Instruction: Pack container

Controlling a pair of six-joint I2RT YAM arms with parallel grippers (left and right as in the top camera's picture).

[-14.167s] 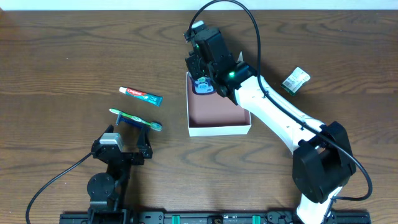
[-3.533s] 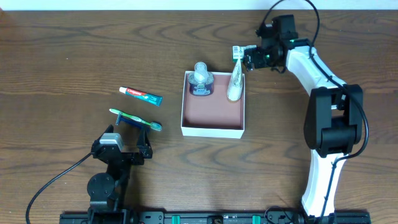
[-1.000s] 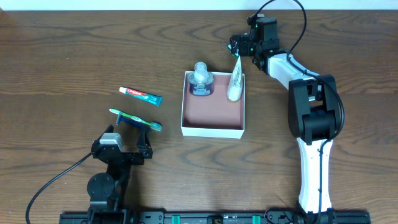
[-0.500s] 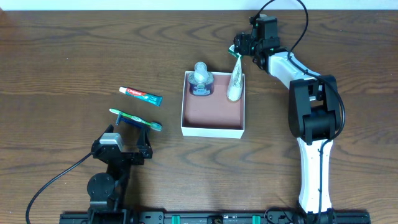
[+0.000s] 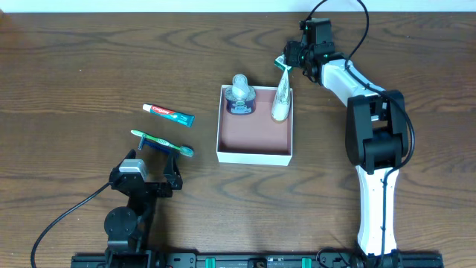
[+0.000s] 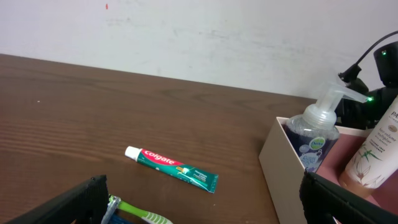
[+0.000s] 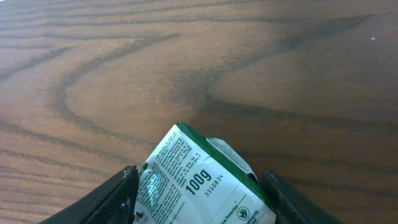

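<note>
- Since the earliest view, the right arm has swung away from above the box to the far side of the bench (image 5: 74,74). A pump bottle has joined the white tube inside the box. The packet has left its spot out to the right.
- The container (image 5: 254,154) is one shallow square cardboard box with white outer walls and a matte dusky pink floor. It sits near the middle of the dark, strongly grained wooden bench.
- Two things stand against its far wall: a clear plastic pump bottle (image 5: 240,93) of bluish liquid at the left corner, and a tapered white tube (image 5: 281,98) leaning at the right corner.
- The right tool (image 5: 286,59) is just beyond the box's far right corner. Its two dark fingers are drawn in against both sides of one glossy green-and-white packet (image 7: 199,180), which lies on the wood.
- The left tool (image 5: 146,177) is spread wide and holds nothing. It is near the front of the bench, well to the left of the box.
- Ahead of it lie one small toothpaste tube (image 5: 168,113), red, white and green, and one green toothbrush (image 5: 162,141). The two lie apart.
</note>
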